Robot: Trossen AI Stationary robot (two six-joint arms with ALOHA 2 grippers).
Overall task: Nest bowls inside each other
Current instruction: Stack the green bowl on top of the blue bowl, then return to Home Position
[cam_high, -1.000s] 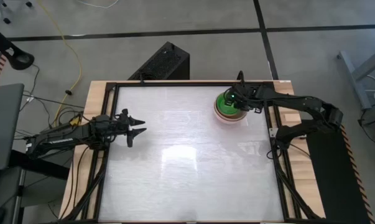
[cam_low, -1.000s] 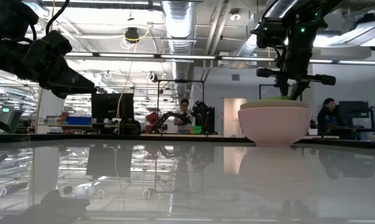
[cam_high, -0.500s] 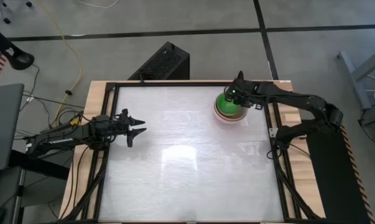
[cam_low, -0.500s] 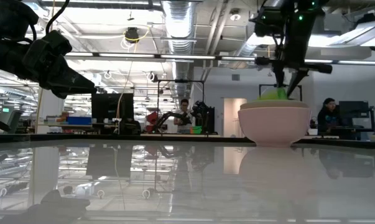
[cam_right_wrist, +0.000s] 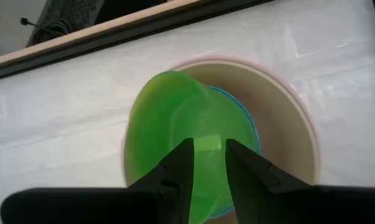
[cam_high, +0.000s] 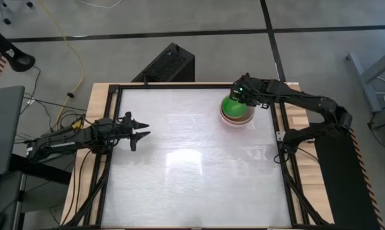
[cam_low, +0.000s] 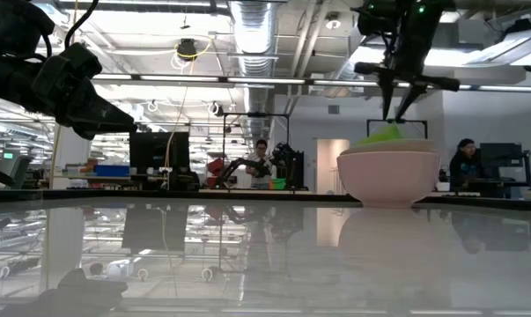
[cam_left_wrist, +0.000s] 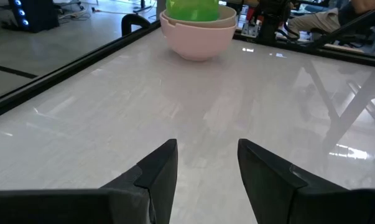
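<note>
A: Bowls done yet?

B: Almost — green bowl [cam_high: 232, 104] sits tilted in the stack [cam_low: 388, 177] at the counter's [cam_high: 179, 166] far right. Right end effector [cam_low: 398, 108] just above it, fingers spread, empty. Left end effector [cam_left_wrist: 206, 171] far off, spread too.

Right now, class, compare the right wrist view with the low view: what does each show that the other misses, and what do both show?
Only the right wrist view looks down into the stack, showing a blue bowl rim under the green bowl. Only the low view shows the left claw raised off to one side and people in the room behind. Both show the green bowl tilted in the pink bowl, with the right claw open above it.
</note>
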